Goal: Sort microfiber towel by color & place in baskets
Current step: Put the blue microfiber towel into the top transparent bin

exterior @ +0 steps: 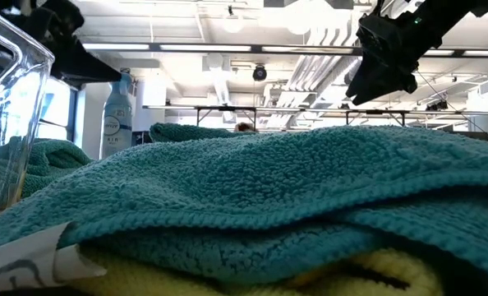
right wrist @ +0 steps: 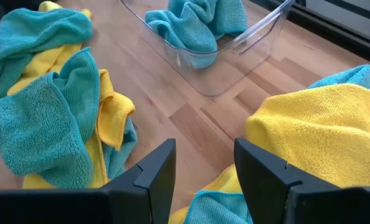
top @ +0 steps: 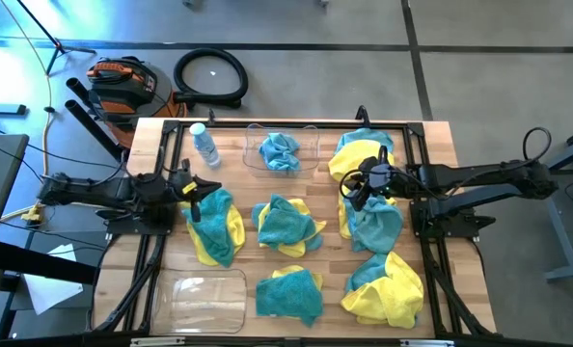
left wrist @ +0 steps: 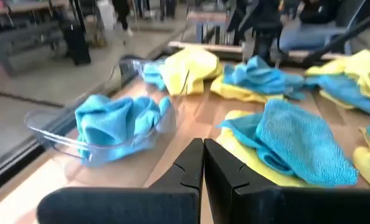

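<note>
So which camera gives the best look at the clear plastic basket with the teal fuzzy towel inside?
The right wrist view: the clear plastic basket is close, with the teal towel bunched inside. The high view shows it small at the table's far edge; the left wrist view shows it side-on; the low view doesn't clearly show it.

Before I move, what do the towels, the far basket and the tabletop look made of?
Towels: soft looped microfiber or terry by the fuzzy pile, matte. Far basket: clear, glossy, likely plastic; the teal towel inside shows through. Tabletop: pale wood planks with visible grain, though possibly laminate.
</note>
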{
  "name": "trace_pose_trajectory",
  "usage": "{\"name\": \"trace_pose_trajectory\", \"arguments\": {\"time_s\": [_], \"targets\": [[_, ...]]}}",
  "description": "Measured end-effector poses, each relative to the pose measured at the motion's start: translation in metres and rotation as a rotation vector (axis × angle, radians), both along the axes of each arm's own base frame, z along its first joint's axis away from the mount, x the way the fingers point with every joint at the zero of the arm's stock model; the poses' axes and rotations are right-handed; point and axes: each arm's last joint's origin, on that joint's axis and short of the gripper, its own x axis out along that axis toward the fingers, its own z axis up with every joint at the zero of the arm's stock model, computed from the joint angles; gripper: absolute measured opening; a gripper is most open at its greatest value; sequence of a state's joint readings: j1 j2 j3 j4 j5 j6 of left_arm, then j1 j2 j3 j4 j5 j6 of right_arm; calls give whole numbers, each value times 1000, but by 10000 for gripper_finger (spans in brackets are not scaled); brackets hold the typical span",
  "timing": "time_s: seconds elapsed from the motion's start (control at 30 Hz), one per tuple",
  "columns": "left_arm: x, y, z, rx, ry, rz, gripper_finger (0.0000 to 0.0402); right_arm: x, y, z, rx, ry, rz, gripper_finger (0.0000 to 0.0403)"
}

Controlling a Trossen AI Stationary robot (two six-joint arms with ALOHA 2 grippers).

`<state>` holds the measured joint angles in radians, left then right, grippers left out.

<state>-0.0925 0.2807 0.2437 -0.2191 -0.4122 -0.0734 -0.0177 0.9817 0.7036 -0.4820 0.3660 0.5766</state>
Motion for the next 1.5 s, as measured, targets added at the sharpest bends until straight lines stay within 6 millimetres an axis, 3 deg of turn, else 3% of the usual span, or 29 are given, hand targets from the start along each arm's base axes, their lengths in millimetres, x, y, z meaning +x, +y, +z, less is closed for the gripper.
{"name": "trace_pose_trajectory", "arguments": {"time_s": [0.3, 0.53, 0.77, 0.97, 1.17, 1.5], "targets": [[34, -6, 37, -25, 345, 8, 0, 0, 0, 0, 22, -10, -21, 158], [67, -33, 56, 6, 609, -85, 0, -1, 0, -1, 46, -11, -32, 158], [75, -62, 46, -67, 841, -118, 0, -2, 1, -3, 86, 9, -35, 158], [70, -66, 36, -184, 966, -35, 0, -4, 1, -4, 98, 26, -35, 158], [70, -66, 33, -309, 952, 66, 5, -4, 1, -4, 97, 27, -34, 158], [67, -64, 22, -336, 981, 81, 108, -4, 1, -4, 94, 28, -36, 158]]}}
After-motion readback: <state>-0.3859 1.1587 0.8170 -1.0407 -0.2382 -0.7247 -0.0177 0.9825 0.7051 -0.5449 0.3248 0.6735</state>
